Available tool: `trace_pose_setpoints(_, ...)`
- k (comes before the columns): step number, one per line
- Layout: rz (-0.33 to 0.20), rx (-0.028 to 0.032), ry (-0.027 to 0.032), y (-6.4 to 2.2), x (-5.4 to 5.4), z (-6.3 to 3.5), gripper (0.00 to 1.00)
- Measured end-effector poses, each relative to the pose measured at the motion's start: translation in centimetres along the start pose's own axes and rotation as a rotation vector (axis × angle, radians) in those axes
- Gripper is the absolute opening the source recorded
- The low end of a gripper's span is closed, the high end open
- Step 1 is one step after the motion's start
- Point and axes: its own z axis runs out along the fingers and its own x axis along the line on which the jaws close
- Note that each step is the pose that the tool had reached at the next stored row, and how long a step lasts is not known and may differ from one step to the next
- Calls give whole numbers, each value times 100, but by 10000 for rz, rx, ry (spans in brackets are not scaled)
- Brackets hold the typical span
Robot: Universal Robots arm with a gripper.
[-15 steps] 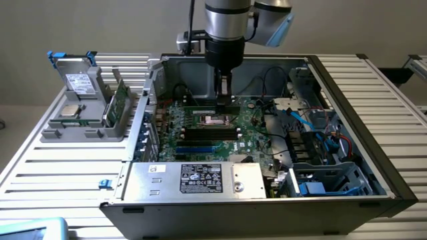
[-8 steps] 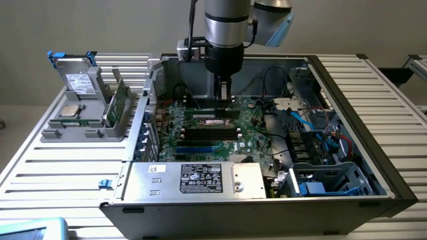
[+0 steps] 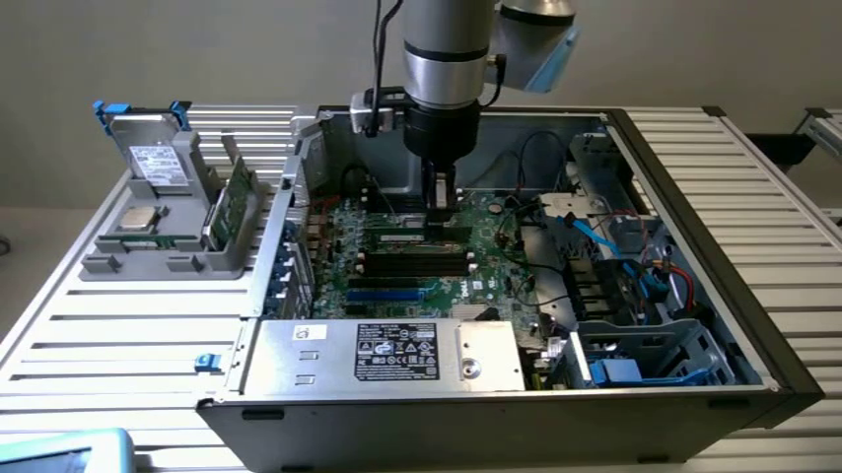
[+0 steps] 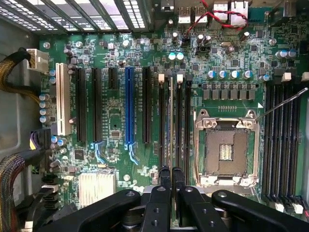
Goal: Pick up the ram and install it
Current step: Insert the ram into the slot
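One ram stick (image 4: 170,121) ran edge-on out from between the jaws. Four memory slots (image 4: 179,121) lay straight ahead of the jaws, and four more filled a second bank (image 4: 282,140) past the one processor socket (image 4: 226,147) to one side. To the other side sat one blue slot (image 4: 129,104), one white slot (image 4: 60,99) and one silver heat sink (image 4: 96,186). Well away from the jaws, one grey stand (image 3: 158,264) held one drive (image 3: 158,163) and one processor chip (image 3: 138,219).

Nothing legible except the Dell logo on the motherboard in the exterior view. Black label (image 3: 398,352) on the power supply (image 3: 283,365), near side, carries white print and logo marks that are too small to read. The white sticker (image 3: 311,332) to its left is illegible. The white label (image 3: 158,163) on the drive (image 3: 140,133), far left, has unreadable print lines. Motherboard (image 4: 116,111) markings in the wrist view are illegible.
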Motion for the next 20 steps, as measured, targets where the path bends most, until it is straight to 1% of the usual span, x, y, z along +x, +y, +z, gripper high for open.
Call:
trace_pose_setpoints(7,-180,11,60,2,1,78,13)
trace_pose_setpoints(11,-236,16,65,1,5,153,13)
trace_pose_setpoints(15,-236,16,65,0,32,192,13)
trace_pose_setpoints(20,-220,16,65,2,31,237,13)
